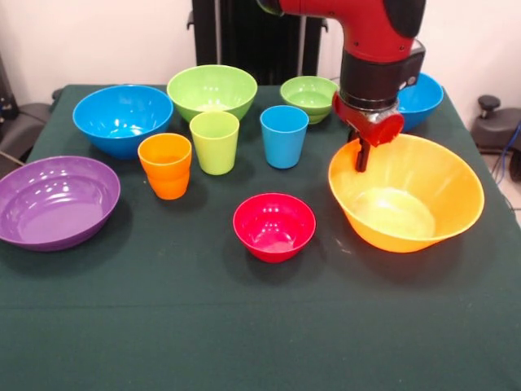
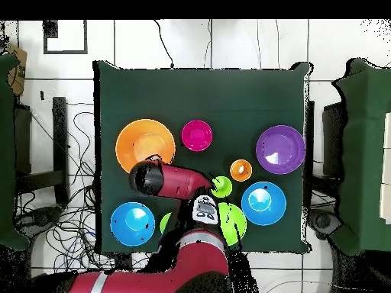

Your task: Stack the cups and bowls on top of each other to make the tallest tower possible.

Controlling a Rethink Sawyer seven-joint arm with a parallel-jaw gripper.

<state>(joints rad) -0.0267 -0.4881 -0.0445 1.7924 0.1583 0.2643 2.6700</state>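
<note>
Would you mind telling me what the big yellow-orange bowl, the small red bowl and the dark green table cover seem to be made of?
The big yellow-orange bowl looks like thin moulded plastic with a glossy finish: bright highlights sit on its inner wall. The small red bowl appears to be the same shiny plastic, showing similar highlights. The dark green table cover seems to be matte cloth, without glare, though the weave cannot be made out.

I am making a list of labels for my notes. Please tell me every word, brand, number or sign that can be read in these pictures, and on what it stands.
No text can be read in either view.
The small light panel on the red arm shows dark marks, too blurred to read.
The bowls, the cups and the green tablecloth carry no print.
</note>
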